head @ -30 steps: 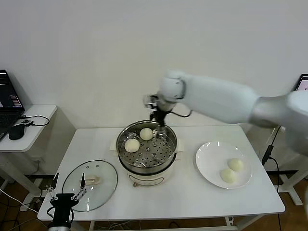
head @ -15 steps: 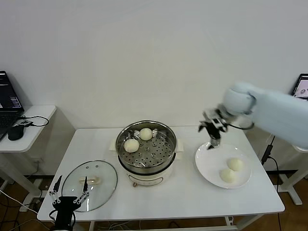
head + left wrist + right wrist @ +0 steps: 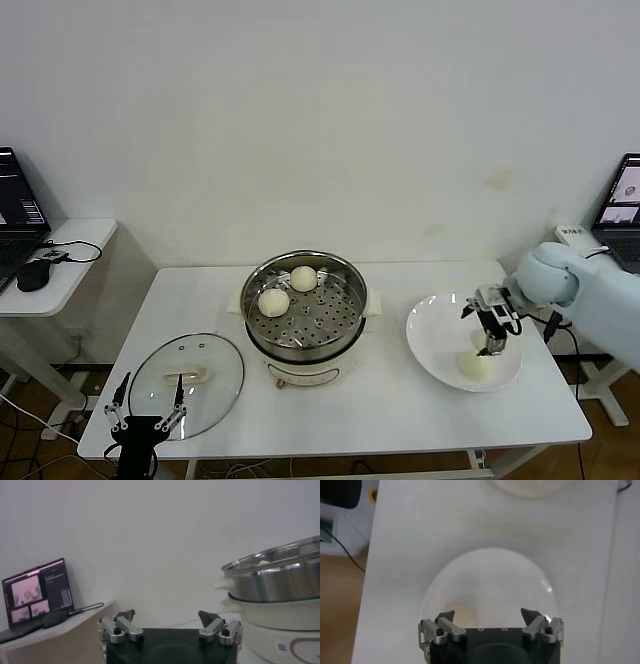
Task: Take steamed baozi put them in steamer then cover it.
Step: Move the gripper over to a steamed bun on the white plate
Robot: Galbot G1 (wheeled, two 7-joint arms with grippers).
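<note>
The right gripper is held spread over the plate, just above a bun; two buns lie in the steamer; the left gripper, also spread, is parked beside the lid.

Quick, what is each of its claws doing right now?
Left gripper: open, empty, parked beside the cover.
Right gripper: open, empty, above the plate.

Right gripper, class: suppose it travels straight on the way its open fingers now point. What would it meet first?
Most likely a steamed baozi on the white plate. The right gripper points down, open, just above the plate. Depth is unclear, so it might meet bare plate beside the bun instead.
</note>
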